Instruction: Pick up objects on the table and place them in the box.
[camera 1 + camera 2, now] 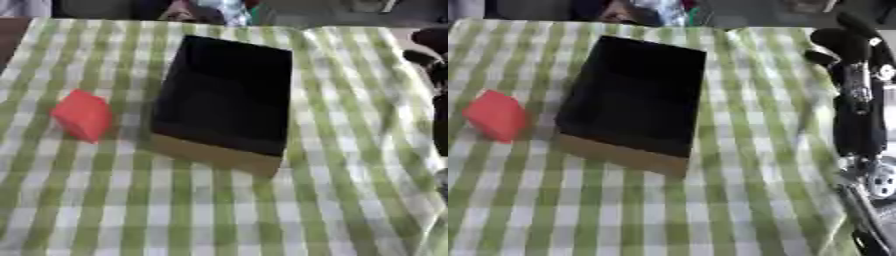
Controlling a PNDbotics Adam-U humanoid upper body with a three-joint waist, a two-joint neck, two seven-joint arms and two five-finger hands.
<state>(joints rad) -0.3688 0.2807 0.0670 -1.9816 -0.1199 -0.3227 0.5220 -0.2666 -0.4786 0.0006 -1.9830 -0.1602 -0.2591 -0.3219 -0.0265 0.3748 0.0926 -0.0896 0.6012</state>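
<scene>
I am looking down at a table [350, 210] covered by a green and white checked cloth [105, 210]. The box [223, 97] is sitting near the middle, open at the top, dark inside, with a tan wall [214, 156] facing me. It is lying askew, its long sides running away from me and slightly to the right.

A red object [82, 115] is lying on the cloth to the left of the box, close to its near left corner but apart from it, with a strip of checks showing between them. It is blocky and blurred, and I cannot tell what it is.

My right arm [857, 115] is coming in along the right edge, black with a silver joint lower down. My right hand [840, 42] is showing at the upper right, above the far right part of the table and well apart from the box. It is blurred, so I cannot tell how its fingers are standing, and it is touching neither box nor red object.

Bare cloth is stretching across the whole near side and between box and right arm.
</scene>
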